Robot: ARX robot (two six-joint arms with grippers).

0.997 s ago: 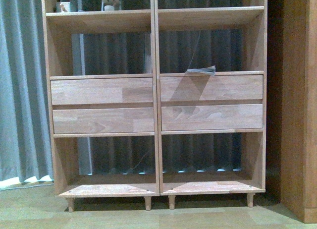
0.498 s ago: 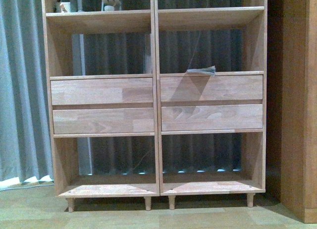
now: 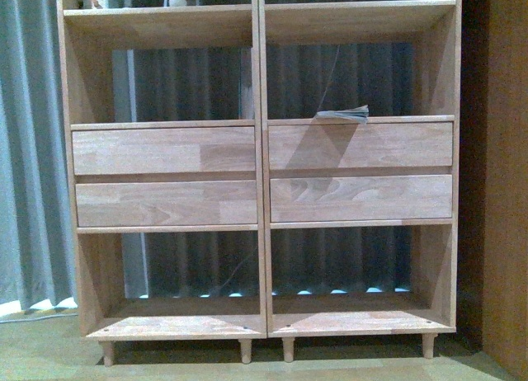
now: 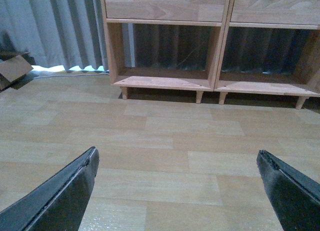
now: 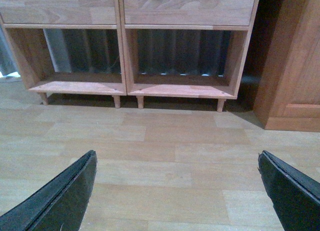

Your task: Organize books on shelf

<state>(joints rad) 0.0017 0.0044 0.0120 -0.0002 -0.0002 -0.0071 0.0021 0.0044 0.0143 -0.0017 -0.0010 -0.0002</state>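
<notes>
Straight ahead, we face the shelf (image 3: 261,175), which stands upright on short peg legs (image 3: 245,350) in front of a grey curtain (image 3: 29,150), with a plain wooden panel (image 3: 505,183) just beside its right side. Only one book shows: the thin book (image 3: 345,115) lies flat in the right column's middle compartment, on the board directly above the upper right drawer front (image 3: 360,145). Its visible edge runs side to side along the front lip of that board, so its long axis appears to lie across the compartment rather than into it. The left end tapers to a thin point, while the right end is thicker and slightly fanned, lifting a little off the board. We cannot tell how far back it reaches or which end is the spine. From the left wrist view, the left claw (image 4: 176,152) hangs released above the bare floor (image 4: 165,136), its two dark fingers spread wide and grasping nothing, aimed at the shelf's bottom compartments. A cardboard piece (image 4: 12,71) rests on the floor by the curtain. From the right wrist view, the right claw (image 5: 176,154) is likewise spread wide and grasping nothing, well apart from the shelf. Both claws are well below the book's compartment.
</notes>
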